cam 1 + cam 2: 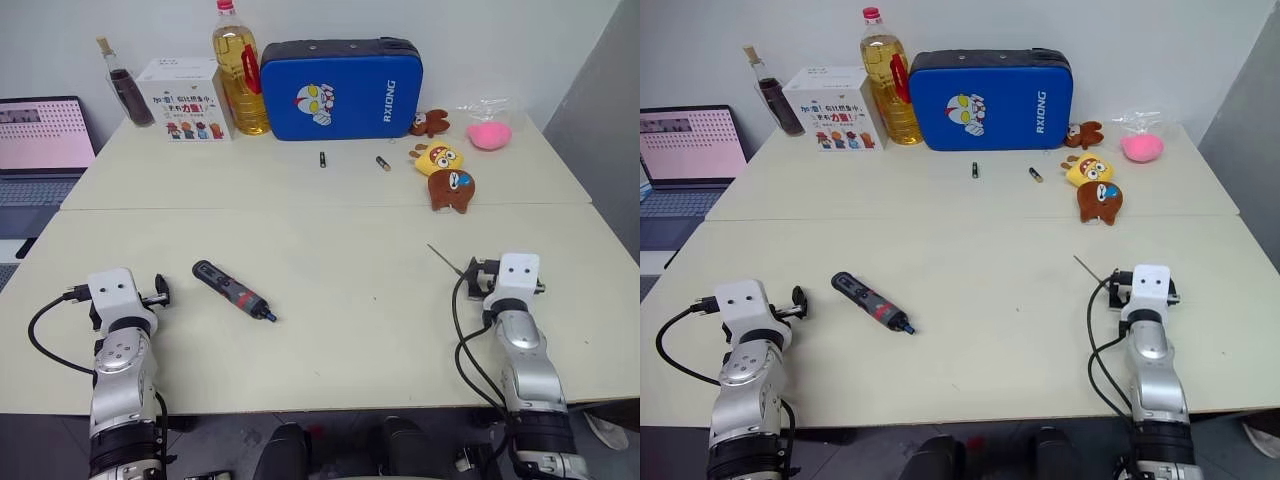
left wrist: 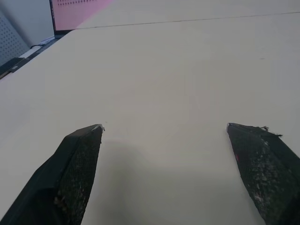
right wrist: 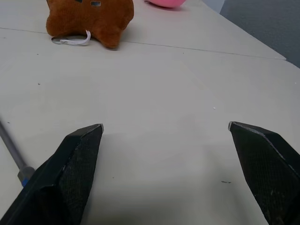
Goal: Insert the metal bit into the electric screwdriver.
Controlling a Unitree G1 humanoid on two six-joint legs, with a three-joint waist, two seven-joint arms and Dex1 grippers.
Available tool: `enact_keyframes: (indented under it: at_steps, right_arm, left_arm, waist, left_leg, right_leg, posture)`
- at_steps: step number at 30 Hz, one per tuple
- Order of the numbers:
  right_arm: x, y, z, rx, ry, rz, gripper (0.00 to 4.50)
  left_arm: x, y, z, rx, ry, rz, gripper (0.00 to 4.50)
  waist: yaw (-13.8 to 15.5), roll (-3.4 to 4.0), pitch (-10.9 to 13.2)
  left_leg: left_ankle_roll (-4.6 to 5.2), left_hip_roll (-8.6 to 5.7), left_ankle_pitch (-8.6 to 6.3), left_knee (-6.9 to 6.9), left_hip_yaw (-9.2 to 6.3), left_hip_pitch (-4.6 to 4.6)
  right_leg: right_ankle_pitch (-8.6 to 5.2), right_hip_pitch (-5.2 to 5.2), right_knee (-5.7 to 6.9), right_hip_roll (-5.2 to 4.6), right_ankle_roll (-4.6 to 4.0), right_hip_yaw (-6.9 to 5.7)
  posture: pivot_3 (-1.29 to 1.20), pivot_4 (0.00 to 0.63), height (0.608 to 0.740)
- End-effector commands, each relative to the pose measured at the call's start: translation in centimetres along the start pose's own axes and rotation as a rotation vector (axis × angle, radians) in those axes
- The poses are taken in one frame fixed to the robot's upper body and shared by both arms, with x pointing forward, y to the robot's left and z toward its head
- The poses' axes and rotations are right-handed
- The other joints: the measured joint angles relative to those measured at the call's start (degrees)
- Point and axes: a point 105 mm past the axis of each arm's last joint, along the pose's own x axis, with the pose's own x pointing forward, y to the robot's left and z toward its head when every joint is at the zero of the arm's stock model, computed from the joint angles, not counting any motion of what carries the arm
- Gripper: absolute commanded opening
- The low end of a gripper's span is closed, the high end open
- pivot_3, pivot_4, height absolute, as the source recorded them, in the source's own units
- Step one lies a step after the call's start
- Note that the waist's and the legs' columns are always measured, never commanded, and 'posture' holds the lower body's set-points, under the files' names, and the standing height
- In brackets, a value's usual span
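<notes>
While my left gripper and right gripper hang spread and empty, "RXIONG" marks the blue case beyond screwdriver and bit.

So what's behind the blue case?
Only the white wall shows above the blue case. The oil bottle stands beside its left end, not behind. Whatever sits on the table directly behind it is covered.
</notes>
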Motion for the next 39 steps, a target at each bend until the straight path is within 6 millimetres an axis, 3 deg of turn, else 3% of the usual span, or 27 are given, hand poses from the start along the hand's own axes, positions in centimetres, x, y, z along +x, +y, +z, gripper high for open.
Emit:
enact_keyframes:
  at_steps: [1,10,21,26,28,31,37,39]
  right_arm:
    - [0.0,-0.7,1.6,-0.007,-0.057,-0.023,4.50]
    - [0.6,-1.3,2.6,0.000,-0.081,-0.036,4.50]
    - [1.6,-3.1,5.8,-0.023,-0.159,-0.017,4.50]
    - [2.0,-3.3,8.4,-0.023,-0.209,0.113,4.50]
    - [1.4,-1.4,9.5,0.020,-0.210,0.309,4.50]
    - [-2.5,2.9,10.9,0.005,-0.196,0.753,4.50]
    - [-5.5,4.8,10.8,0.014,-0.142,0.955,4.50]
    - [-6.9,5.9,10.8,0.028,-0.131,1.035,4.50]
  left_arm:
    - [-0.1,-0.7,0.1,-0.014,0.009,-0.031,4.42]
    - [0.2,-0.4,1.6,-0.069,-0.018,-0.001,4.42]
    - [2.4,1.8,6.9,-0.110,-0.130,-0.055,4.42]
    - [2.9,0.2,10.6,-0.056,-0.186,-0.267,4.42]
    - [2.8,-1.2,12.7,0.014,-0.212,-0.412,4.42]
    - [1.8,-4.6,16.2,0.142,-0.224,-0.696,4.42]
    - [-0.3,-8.4,16.8,0.302,-0.180,-0.999,4.42]
    - [-2.1,-10.0,16.1,0.414,-0.158,-1.154,4.42]
  waist:
    - [0.05,0.00,0.00]
    - [0.20,0.00,0.00]
    - [0.27,-0.01,0.01]
    - [0.36,-0.03,0.04]
    - [0.44,-0.06,0.05]
    - [0.38,-0.06,0.16]
    - [-0.18,-0.06,0.16]
    - [-0.26,-0.06,0.17]
  left_leg:
    - [0.00,0.00,0.00,0.00,0.00,0.00]
    - [0.00,-0.01,0.00,0.01,0.01,-0.01]
    - [0.00,-0.02,0.00,0.02,0.02,-0.04]
    - [0.00,-0.01,0.00,0.03,0.01,-0.06]
    - [0.00,-0.02,0.00,0.05,-0.06,-0.11]
    - [0.00,-0.03,0.00,0.05,-0.07,-0.14]
    - [0.02,0.00,-0.01,0.02,-0.03,-0.11]
    - [0.02,0.04,-0.01,0.03,-0.06,-0.14]
  right_leg:
    - [0.00,0.00,0.00,0.00,0.00,0.00]
    - [0.00,0.00,0.00,0.00,0.00,0.00]
    - [0.00,-0.03,-0.01,0.05,0.00,-0.03]
    - [0.00,-0.04,-0.01,0.08,0.00,-0.09]
    - [0.00,-0.04,-0.02,0.08,0.00,-0.14]
    - [0.00,-0.03,-0.03,0.11,-0.01,-0.18]
    - [-0.01,-0.02,-0.08,0.15,-0.01,-0.13]
    - [-0.02,-0.05,-0.07,0.19,-0.02,-0.16]
  posture:
    - [0.00,0.150,0.740]
    - [0.00,0.150,0.740]
    - [0.00,0.150,0.740]
    - [0.00,0.150,0.740]
    - [0.00,0.150,0.740]
    - [0.00,0.150,0.740]
    - [0.00,0.150,0.740]
    - [0.00,0.150,0.740]
